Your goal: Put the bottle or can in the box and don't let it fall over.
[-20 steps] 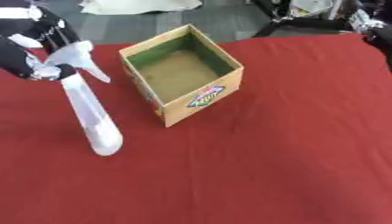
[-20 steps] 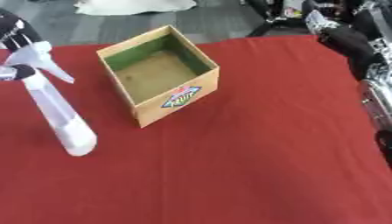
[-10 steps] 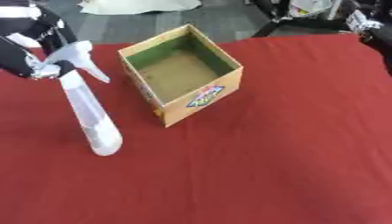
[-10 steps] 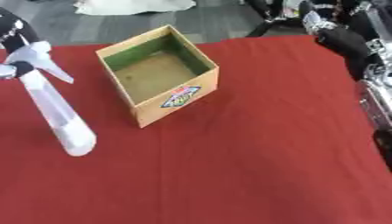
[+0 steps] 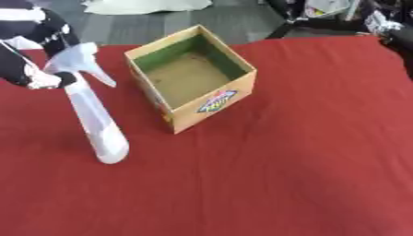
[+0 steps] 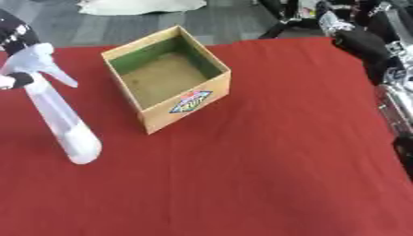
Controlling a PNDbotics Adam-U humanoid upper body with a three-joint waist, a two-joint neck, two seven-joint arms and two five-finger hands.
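Observation:
A tall white spray bottle (image 5: 95, 120) leans on the red cloth left of the box, trigger head up and base down toward me. My left hand (image 5: 31, 64) comes in from the upper left and is curled round the bottle's neck just under the trigger head. The open cardboard box (image 5: 211, 102) stands upright in the middle, with a green lining, a bare floor and a printed logo on its near side. My right arm (image 6: 393, 94) runs along the right edge in the right eye view. Its dark hand (image 6: 359, 38) sits at the upper right, too indistinct to read.
The red cloth (image 5: 290, 175) covers the whole table. Grey floor, a pale sheet (image 5: 141, 5) and dark equipment legs lie beyond the far edge. Open cloth stretches in front of and to the right of the box.
The bottle and the box stay where they were. The dark end of my right arm has drifted slightly up and to the left.

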